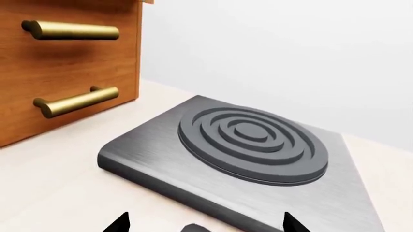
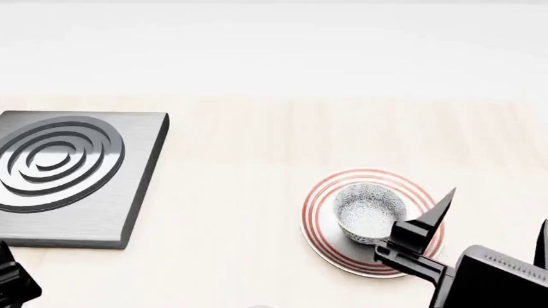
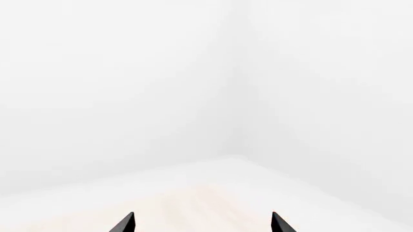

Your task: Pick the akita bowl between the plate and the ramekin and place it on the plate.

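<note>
this looks like a kitchen, rendered in a simulator. a pale wood-grain bench [image 2: 256, 147] carries a brushed grey metal hob slab [image 2: 94, 212] with a dark burner of raised concentric rings [image 1: 253, 145]. just beside it in the left wrist view stands a warm brown wooden cabinet [image 1: 77, 63] with two brass bar handles [image 1: 76, 100] (drawer fronts, by the look). tableware adds to it: a red-ringed white plate [image 2: 319, 224] with a speckled bowl [image 2: 368, 212] on it. plain white walls surround the bench.
</note>
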`<state>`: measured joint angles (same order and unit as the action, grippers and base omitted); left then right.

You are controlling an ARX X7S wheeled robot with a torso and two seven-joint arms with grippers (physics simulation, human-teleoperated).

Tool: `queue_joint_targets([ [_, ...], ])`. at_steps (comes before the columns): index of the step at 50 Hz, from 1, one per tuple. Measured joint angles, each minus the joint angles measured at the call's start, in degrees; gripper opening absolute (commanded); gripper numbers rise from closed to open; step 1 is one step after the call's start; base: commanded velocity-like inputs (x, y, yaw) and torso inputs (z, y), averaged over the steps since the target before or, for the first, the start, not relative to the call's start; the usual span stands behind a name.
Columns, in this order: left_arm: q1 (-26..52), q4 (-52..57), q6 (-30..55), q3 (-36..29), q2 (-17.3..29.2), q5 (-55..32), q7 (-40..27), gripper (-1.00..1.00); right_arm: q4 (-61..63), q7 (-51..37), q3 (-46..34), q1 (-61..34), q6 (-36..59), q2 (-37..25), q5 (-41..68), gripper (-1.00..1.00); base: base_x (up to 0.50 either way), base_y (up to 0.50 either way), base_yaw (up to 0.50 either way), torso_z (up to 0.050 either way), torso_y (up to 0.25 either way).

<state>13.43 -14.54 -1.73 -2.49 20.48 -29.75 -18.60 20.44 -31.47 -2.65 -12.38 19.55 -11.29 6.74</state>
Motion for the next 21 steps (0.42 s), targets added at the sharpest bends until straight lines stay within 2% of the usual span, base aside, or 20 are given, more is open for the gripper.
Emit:
queue_joint_targets([
  [21,-1.8,6.1,1.9,1.1,1.3,-2.4,-1.4,1.0,5.8,-2.2,0.8,1.8,0.4,-2.2,-2.1,1.0,0.0,0.0,0.0,0.0,0.0],
])
